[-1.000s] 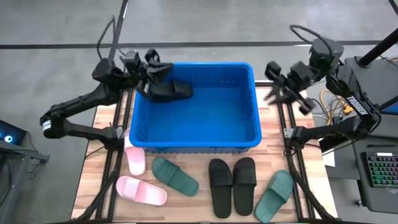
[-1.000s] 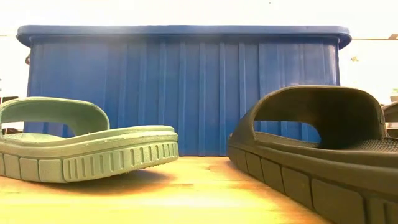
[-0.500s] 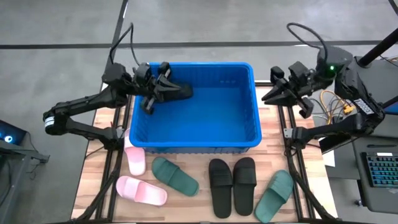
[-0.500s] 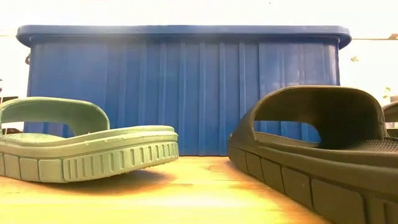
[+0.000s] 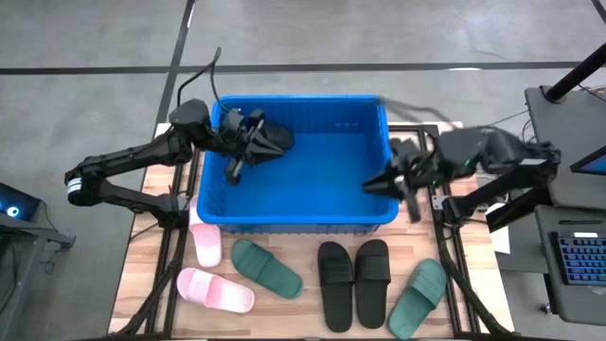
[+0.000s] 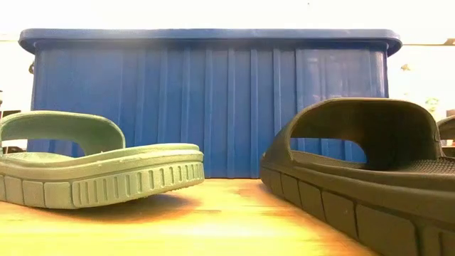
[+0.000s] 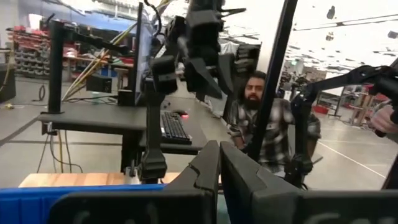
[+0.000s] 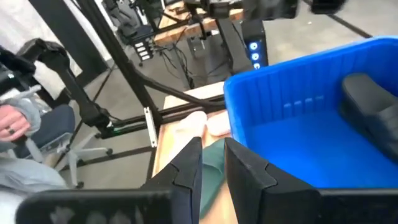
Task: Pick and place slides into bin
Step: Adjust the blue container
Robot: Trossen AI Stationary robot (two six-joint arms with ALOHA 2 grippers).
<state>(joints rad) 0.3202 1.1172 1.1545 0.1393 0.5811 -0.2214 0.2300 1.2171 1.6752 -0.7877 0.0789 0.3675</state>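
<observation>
The blue bin (image 5: 295, 213) stands at the table's far middle; its near wall fills the low view (image 6: 213, 99). One black slide (image 5: 273, 138) lies inside at the far left corner and also shows in the right wrist view (image 8: 372, 98). My left gripper (image 5: 248, 144) hovers over that corner beside the slide, fingers shut (image 7: 219, 171) with nothing between them. My right gripper (image 5: 386, 182) is over the bin's right rim, blurred, fingers shut (image 8: 213, 163) and empty. On the table lie a pink pair (image 5: 214, 289), two green slides (image 5: 267, 268) and a black pair (image 5: 352, 282).
The second green slide (image 5: 417, 297) lies at the near right. In the low view a green slide (image 6: 99, 167) and a black slide (image 6: 370, 171) lie before the bin. A person sits beyond the table's right side (image 7: 255, 118). A hand shows at the left (image 8: 15, 121).
My left arm has reached farther toward the table's right, over the bin's far left corner, while the black slide has stayed in that corner. My right gripper has swung from over the table's far right part down toward the bin and now hangs over its right rim.
</observation>
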